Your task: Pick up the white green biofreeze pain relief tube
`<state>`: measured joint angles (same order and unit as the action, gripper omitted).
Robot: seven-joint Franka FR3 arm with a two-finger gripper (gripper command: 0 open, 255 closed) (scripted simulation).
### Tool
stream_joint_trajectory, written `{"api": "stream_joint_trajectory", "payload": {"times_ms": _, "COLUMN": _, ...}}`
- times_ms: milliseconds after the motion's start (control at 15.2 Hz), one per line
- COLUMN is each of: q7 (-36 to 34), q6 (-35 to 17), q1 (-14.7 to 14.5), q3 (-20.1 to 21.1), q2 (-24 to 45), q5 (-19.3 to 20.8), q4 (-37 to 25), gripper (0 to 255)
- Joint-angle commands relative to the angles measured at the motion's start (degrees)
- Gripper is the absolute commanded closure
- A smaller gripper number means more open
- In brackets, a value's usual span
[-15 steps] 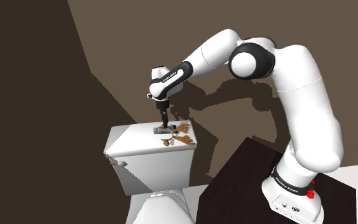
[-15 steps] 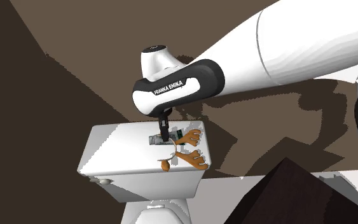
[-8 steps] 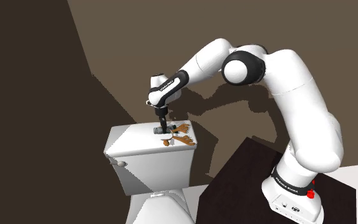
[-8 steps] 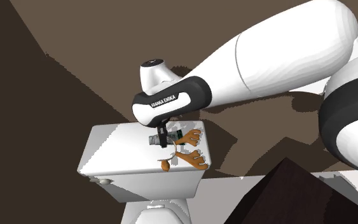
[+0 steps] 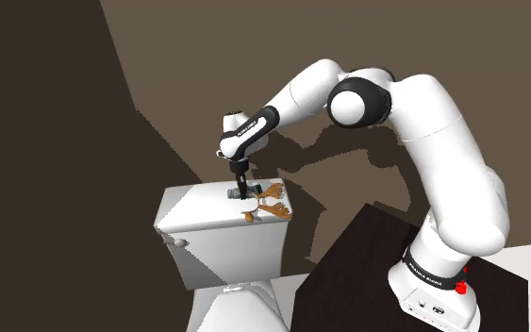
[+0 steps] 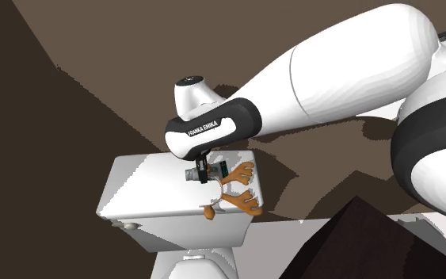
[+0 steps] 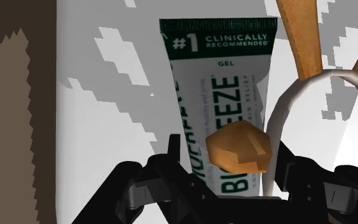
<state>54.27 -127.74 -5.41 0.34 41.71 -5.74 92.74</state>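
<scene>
Tube [image 7: 219,95]: white body, green lettering, dark green band at the crimp. It's down at the lid near the tank's 3 o'clock end; resting or just clear of it, I can't tell.
Axis: in the second exterior view it runs 9 to 3, with the grey cap end out at 9 o'clock of the fingers and the green crimp end out at 3.
Gripper [image 6: 203,173]: pointing straight down from 12 o'clock, and there it is, closed in across the tube's narrow width about mid-length, a finger on each long edge. The antlers' orange nub and the end of their white hoop are between them too.
Key relation: the fingers' line crosses the long axis square on, so the tube sits right in the hand. The move I'd expect is straight up to 12.
Antlers [image 6: 238,189]: an orange pair on a white hoop, just beside the gripper at 4 o'clock. In the wrist view an orange nub overlaps the tube next to one finger. Watch that, it could snag and ride up.
Tank [image 6: 146,190]: white with a flat lid, and the bowl [image 5: 233,307] below at 6.
Room: dark wall [image 5: 37,141] at 9 o'clock, lighter wall [image 5: 367,38] behind, dark stand [image 5: 357,259] at 4 o'clock of the tank, arm [image 5: 447,151] arching in from 2.
</scene>
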Motion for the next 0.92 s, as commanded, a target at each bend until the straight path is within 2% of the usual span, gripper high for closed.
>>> {"api": "stream_joint_trajectory", "payload": {"times_ms": 0, "q7": -0.01, "q6": -0.01, "q1": 0.01, "q3": -0.02, "q2": 0.09, "q5": 0.01, "q4": 0.02, "gripper": 255}}
{"api": "stream_joint_trajectory", "payload": {"times_ms": 198, "q7": 0.05, "q6": -0.09, "q1": 0.05, "q3": -0.03, "q2": 0.01, "q5": 0.0, "q4": 0.19, "gripper": 255}}
{"api": "stream_joint_trajectory", "payload": {"times_ms": 858, "q7": -0.42, "q6": 4.84, "q1": 0.02, "q3": -0.16, "q2": -5.08, "q5": 0.23, "q4": 0.33, "gripper": 255}}
